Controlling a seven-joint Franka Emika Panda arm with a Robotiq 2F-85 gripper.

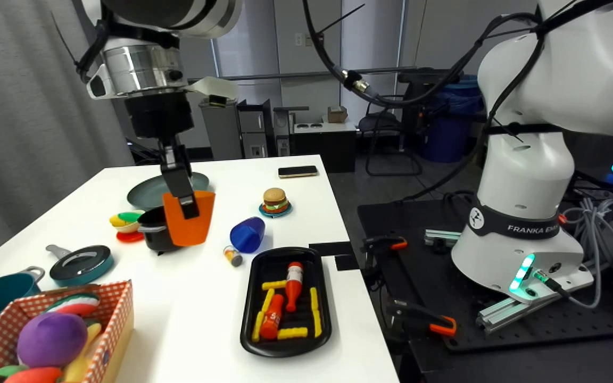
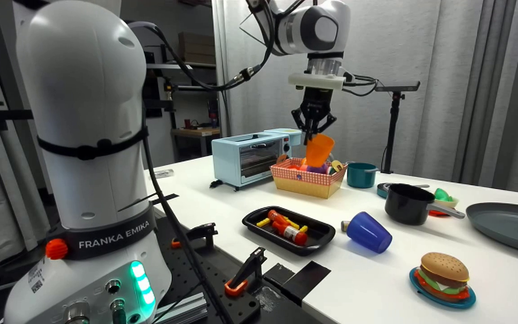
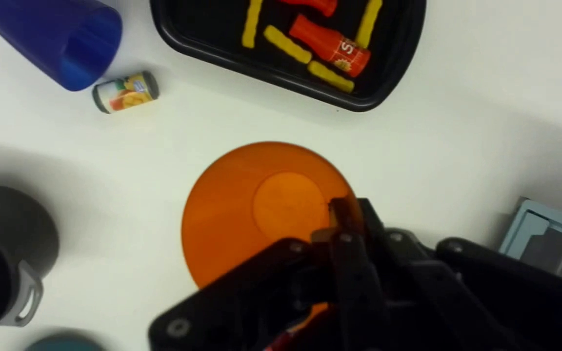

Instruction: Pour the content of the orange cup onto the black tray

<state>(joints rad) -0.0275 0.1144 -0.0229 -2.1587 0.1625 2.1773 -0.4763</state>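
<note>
The orange cup (image 1: pixel 201 226) hangs in the air over the table in both exterior views, mouth up and slightly tilted. My gripper (image 1: pixel 188 206) is shut on its wall near the rim, one finger inside and one outside; this also shows in the wrist view (image 3: pixel 359 209). In the wrist view the visible inside of the orange cup (image 3: pixel 222 214) looks empty; part is hidden behind the gripper. The black tray (image 1: pixel 285 348) lies on the table, apart from the cup. Two red bottles (image 1: pixel 294 282) and several yellow sticks (image 1: pixel 292 333) lie in the tray.
A blue cup (image 2: pixel 369 231) lies on its side near the tray, beside a small can (image 3: pixel 126 91). A black pot (image 2: pixel 407 204), a toy burger (image 2: pixel 444 274), a checked basket (image 2: pixel 306 182) and a light blue toaster oven (image 2: pixel 227 159) also stand on the table.
</note>
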